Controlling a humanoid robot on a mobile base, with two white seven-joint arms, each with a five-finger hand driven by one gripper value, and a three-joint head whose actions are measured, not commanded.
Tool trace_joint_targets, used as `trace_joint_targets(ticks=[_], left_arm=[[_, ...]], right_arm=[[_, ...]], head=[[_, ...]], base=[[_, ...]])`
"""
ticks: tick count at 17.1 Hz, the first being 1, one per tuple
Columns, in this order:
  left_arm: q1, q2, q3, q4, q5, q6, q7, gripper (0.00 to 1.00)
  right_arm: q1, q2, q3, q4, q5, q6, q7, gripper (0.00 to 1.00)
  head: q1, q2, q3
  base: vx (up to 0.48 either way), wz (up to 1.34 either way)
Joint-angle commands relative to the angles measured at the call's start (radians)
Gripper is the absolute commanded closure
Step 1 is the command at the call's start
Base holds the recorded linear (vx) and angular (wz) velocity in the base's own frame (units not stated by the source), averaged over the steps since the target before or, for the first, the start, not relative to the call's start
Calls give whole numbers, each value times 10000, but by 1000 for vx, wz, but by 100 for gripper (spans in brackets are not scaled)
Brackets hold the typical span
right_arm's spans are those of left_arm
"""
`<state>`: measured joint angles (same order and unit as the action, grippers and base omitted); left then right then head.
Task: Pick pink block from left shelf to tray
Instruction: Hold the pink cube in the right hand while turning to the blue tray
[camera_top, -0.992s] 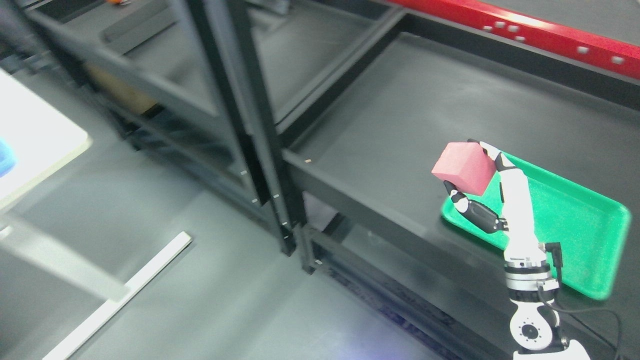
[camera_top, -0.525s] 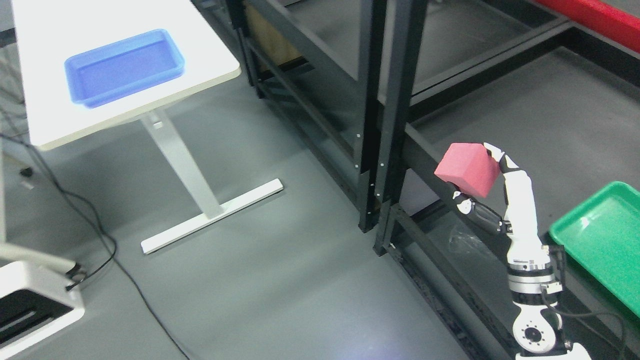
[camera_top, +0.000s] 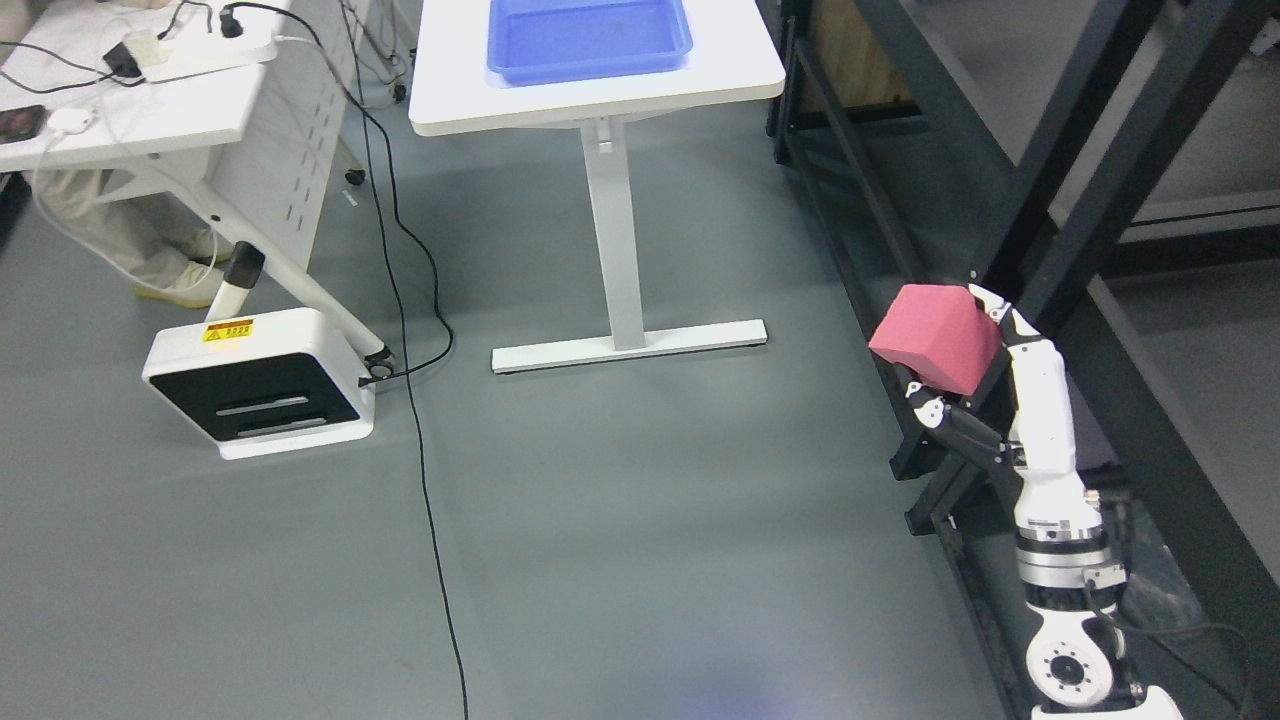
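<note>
Camera swung left; blue tray (camera_top: 590, 38) now top centre. Right hand (camera_top: 985, 375) fingers clamped on pink block (camera_top: 935, 338), a matte cube held tilted.

Right hand (camera_top: 975, 375) grips pink block (camera_top: 935, 338) beside black shelf (camera_top: 1100, 150).

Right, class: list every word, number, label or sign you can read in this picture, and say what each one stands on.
Yellow label on top of the white floor unit: print is there, but too small and blurred to read.
No readable text on the pink block, the right hand holding it, the blue tray or the black shelf frame.
</note>
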<state>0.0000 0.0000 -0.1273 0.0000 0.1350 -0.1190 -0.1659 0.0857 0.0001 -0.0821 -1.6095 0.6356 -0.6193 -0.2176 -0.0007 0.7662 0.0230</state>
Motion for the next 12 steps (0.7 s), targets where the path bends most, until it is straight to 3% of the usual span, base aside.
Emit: trace_joint_targets(ticks=[1, 12], left_arm=[[199, 175, 0, -174, 0, 9, 3, 0], [199, 175, 0, -174, 0, 9, 3, 0]], right_arm=[[-13, -175, 99, -12, -5, -5, 44, 95], [63, -175, 176, -12, -6, -5, 59, 94]], head=[[0, 0, 0], [0, 0, 0]], base=[[-42, 331], [31, 192]])
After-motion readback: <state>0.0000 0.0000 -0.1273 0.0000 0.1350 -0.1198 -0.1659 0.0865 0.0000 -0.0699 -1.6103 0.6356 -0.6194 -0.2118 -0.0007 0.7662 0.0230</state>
